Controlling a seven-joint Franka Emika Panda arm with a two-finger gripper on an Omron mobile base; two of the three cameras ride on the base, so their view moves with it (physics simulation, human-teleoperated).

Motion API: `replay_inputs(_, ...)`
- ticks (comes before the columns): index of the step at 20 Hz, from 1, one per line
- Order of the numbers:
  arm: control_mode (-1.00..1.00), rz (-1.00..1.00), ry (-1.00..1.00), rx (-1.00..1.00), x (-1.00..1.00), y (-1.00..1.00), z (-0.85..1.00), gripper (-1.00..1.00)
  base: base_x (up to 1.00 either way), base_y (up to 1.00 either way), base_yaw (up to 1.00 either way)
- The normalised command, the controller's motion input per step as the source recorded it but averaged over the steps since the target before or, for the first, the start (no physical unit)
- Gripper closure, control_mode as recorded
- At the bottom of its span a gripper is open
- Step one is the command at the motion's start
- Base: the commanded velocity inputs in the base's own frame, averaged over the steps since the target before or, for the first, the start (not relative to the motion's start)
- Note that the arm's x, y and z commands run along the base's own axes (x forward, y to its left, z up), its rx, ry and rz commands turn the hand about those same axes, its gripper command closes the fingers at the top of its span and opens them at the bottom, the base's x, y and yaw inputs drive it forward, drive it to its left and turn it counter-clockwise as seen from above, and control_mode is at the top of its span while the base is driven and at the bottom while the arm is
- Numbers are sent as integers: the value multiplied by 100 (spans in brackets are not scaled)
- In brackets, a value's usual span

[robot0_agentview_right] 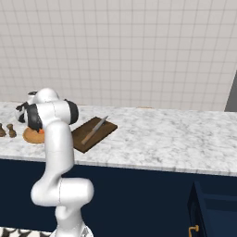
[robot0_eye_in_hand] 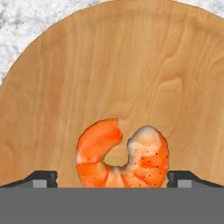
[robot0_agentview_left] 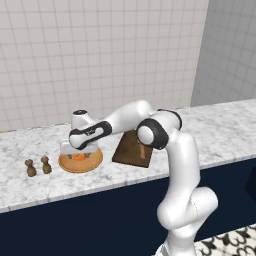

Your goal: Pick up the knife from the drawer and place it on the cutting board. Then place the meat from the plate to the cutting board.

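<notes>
In the hand view, the end effector [robot0_eye_in_hand: 112,177] is seen spread wide, its two fingertips [robot0_eye_in_hand: 41,178] standing either side of the meat [robot0_eye_in_hand: 122,153] without touching it; nothing is gripped. The meat, an orange-red curled piece, lies on the plate [robot0_eye_in_hand: 131,65], near its middle.

In the left base view, the end effector [robot0_agentview_left: 80,150] is held low over the plate [robot0_agentview_left: 95,162], which rests on the counter [robot0_agentview_left: 220,130] just beside the cutting board [robot0_agentview_left: 131,150]. Two small brown shakers [robot0_agentview_left: 38,166] stand to the plate's other side.

In the right base view, the knife [robot0_agentview_right: 95,129] is found lying on the cutting board [robot0_agentview_right: 95,134]. The drawer [robot0_agentview_right: 215,208] stands open at the lower right.

The first half of the task is judged complete. The meat's grasp, lift and transfer to the board remain outstanding.
</notes>
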Motion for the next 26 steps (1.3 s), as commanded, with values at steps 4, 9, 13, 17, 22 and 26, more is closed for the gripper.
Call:
replay_inputs(4, -100, 0, 0, 0, 0, -5, -33, -100, 0, 0, 0)
replay_inputs(9, -100, 0, 0, 0, 0, -3, -32, -100, 0, 0, 0)
replay_inputs(13, -100, 0, 0, 0, 0, -10, -16, 100, 0, 0, 0)
replay_inputs(17, -100, 0, 0, 0, 0, -23, -12, 100, 0, 0, 0)
replay_inputs(22, -100, 0, -3, 0, -18, -27, 2, 100, 0, 0, 0)
replay_inputs(26, -100, 10, -20, 0, -85, -69, 52, 100, 0, 0, 0)
